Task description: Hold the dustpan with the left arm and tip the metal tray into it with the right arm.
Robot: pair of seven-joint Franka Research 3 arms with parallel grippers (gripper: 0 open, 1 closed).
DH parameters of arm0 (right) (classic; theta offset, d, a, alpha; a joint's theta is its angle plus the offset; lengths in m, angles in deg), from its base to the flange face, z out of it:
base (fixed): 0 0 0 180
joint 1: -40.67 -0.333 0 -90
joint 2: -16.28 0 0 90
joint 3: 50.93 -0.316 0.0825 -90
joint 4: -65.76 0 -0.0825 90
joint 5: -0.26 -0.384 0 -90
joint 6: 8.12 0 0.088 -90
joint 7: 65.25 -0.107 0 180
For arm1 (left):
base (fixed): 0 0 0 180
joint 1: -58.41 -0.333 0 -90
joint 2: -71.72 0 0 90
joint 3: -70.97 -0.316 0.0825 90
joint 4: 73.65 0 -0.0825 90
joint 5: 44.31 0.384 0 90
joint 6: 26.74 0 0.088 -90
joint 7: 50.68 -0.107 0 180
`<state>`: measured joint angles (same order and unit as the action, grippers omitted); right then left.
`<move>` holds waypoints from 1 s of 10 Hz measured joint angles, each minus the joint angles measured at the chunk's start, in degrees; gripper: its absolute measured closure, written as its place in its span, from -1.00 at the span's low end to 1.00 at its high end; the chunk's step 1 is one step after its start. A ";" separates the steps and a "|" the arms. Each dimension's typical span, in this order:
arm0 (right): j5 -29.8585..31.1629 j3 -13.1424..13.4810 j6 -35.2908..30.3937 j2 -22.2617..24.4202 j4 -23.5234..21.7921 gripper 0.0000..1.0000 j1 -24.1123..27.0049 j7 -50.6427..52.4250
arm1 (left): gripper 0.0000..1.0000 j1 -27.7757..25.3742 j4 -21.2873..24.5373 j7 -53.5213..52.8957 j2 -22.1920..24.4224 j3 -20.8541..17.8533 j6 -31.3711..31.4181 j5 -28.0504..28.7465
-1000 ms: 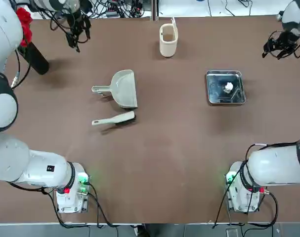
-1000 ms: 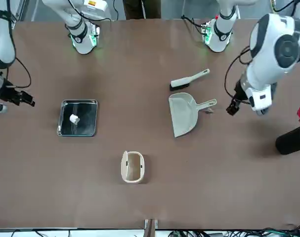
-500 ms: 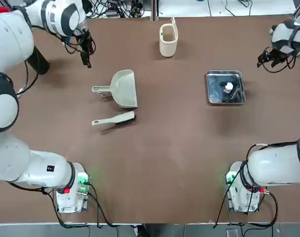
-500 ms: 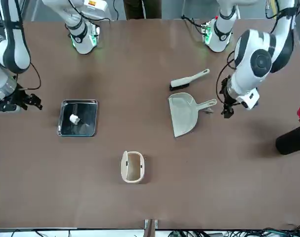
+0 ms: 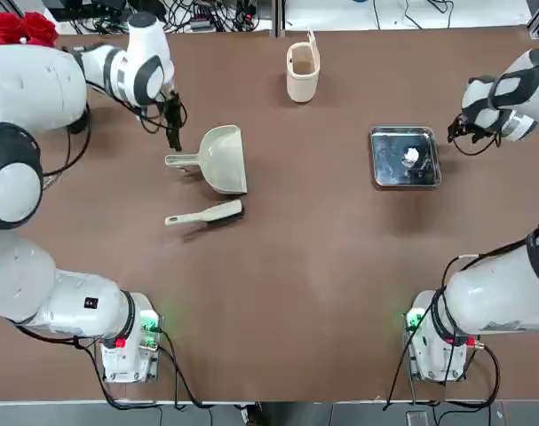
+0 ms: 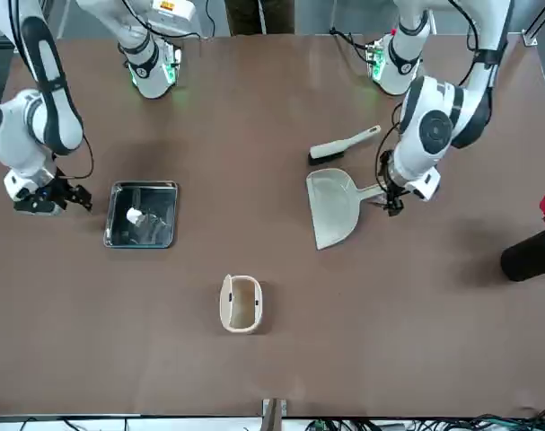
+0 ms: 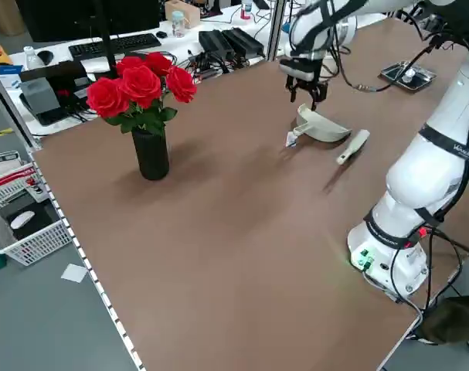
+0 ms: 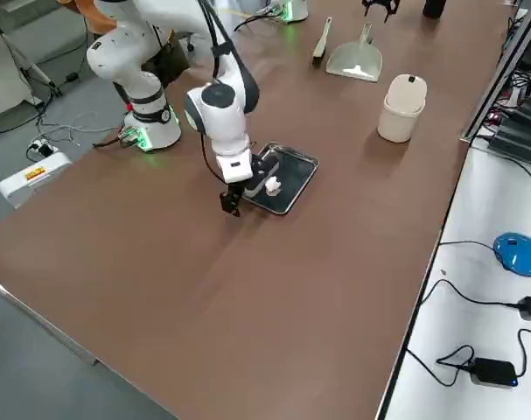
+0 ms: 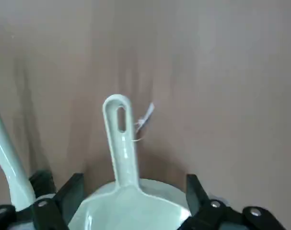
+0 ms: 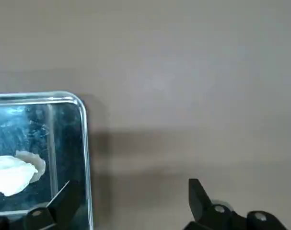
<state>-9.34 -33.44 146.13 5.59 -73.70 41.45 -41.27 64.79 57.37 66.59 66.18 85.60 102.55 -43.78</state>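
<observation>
Left wrist view: the left gripper (image 9: 134, 184) holds its 2 fingers wide apart; beyond lies the dustpan (image 9: 128, 211) on the table (image 9: 222, 96). Right wrist view: the right gripper (image 10: 133, 184), also wide, precedes the metal tray (image 10: 20, 129), bearing 1 crumpled white piece (image 10: 13, 176).

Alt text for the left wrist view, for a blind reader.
The left gripper hangs open above the pale dustpan, whose slotted handle lies between and beyond its spread fingers. Beside it, partly in view, is a pale-handled brush; both cast soft shadows on the brown table.
</observation>
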 joint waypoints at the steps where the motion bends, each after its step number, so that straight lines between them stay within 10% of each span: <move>1: -0.58 -1.76 1.14 -1.71 0.02 -1.00 -0.05 0.08 | -0.83 0.18 2.07 1.43 0.00 0.42 2.06 0.35; 5: -3.21 -7.07 3.65 -6.46 0.21 -1.00 -0.33 0.08 | -0.77 1.05 7.27 5.18 -0.46 0.63 8.58 4.73; 10: -3.59 -7.11 6.94 -8.75 0.45 -0.67 -0.08 1.63 | -0.67 1.02 7.69 13.56 -4.90 0.66 13.11 14.61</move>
<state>-12.92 -40.54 153.07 -3.15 -73.25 41.37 -39.64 65.81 65.06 80.15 61.28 86.26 115.65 -29.18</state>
